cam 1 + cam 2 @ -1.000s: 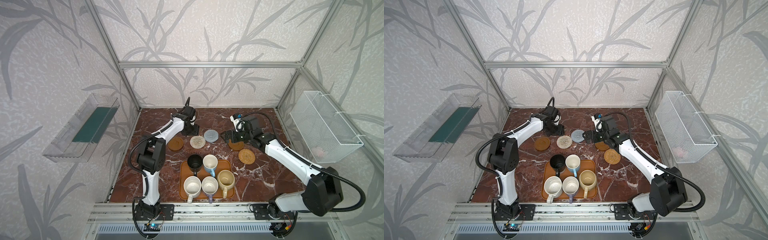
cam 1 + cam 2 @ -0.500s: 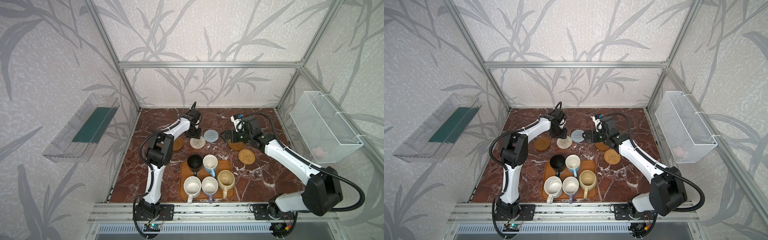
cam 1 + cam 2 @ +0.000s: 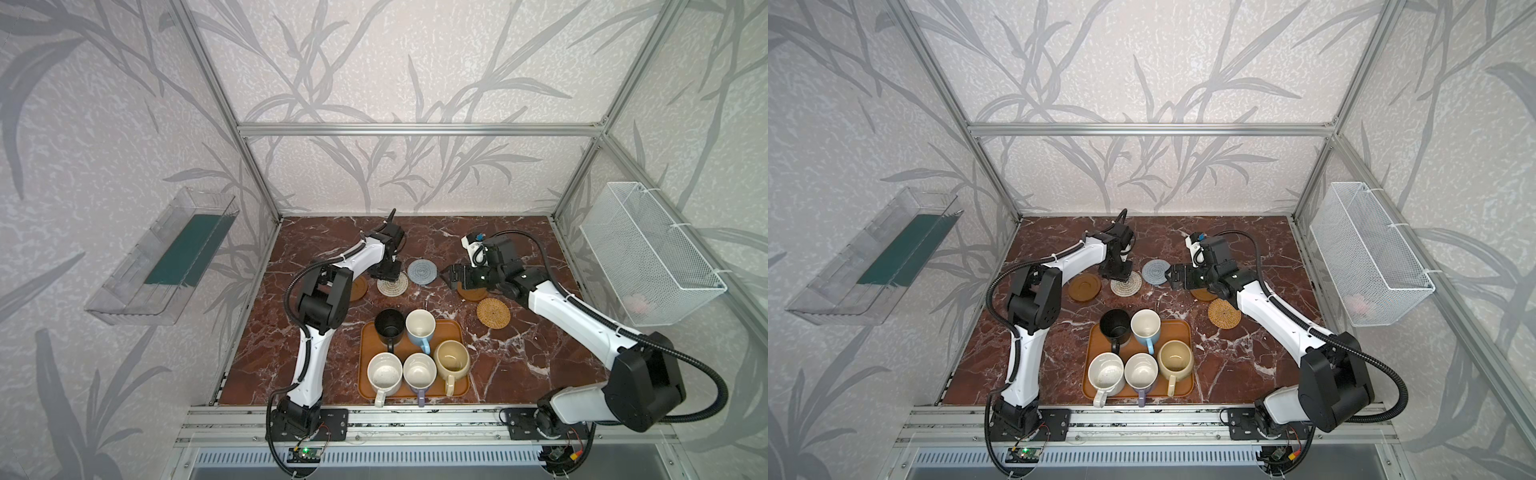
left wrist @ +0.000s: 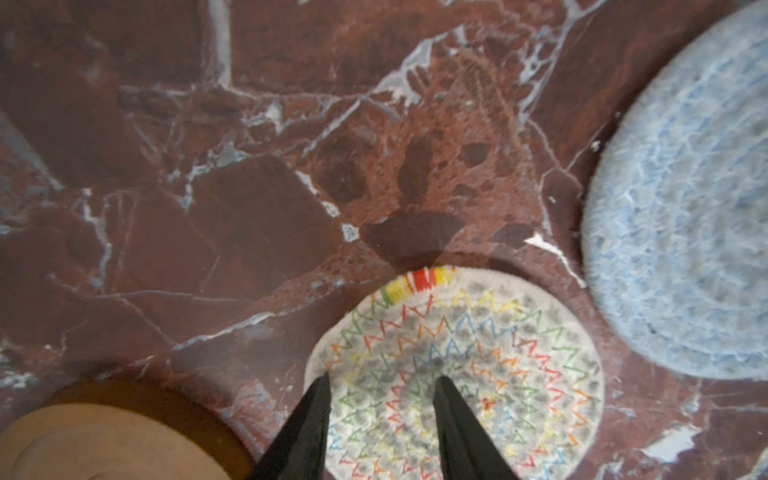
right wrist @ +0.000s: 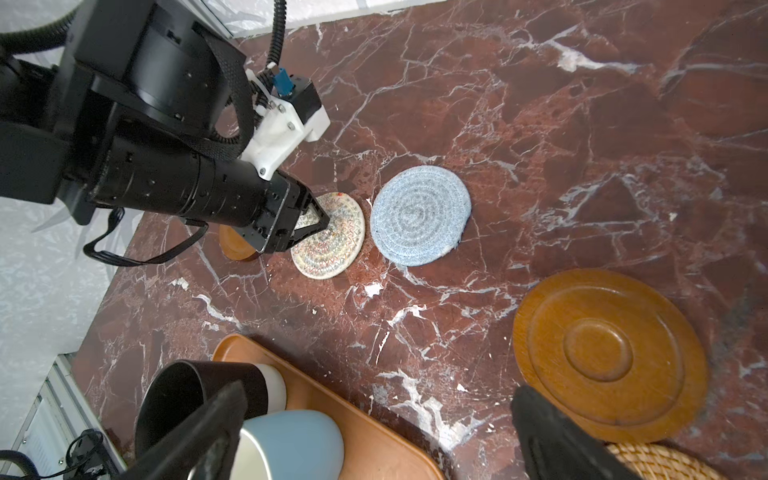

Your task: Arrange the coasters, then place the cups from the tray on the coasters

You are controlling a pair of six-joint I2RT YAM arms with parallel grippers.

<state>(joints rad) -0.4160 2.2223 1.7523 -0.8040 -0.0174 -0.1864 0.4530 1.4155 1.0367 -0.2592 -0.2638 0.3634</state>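
Both apart: L fingers [image 4: 309, 428] over cream coaster [image 4: 478, 353], R fingers [image 5: 557, 440] wide, nr brown coaster [image 5: 598, 353]

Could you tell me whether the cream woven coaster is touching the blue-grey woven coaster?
Apart. The left wrist view shows a strip of bare marble tabletop between the cream woven coaster and the blue-grey woven coaster.

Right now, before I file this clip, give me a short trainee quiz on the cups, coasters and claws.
1. True or false: all five cups sit on the tray.
2. The left claw is at which coaster? A: cream woven coaster; B: blue-grey woven; C: tan rattan.
3. Fill in: ___ coasters lie on the marble table.
Key: 1 true; 2 A; 3 five.
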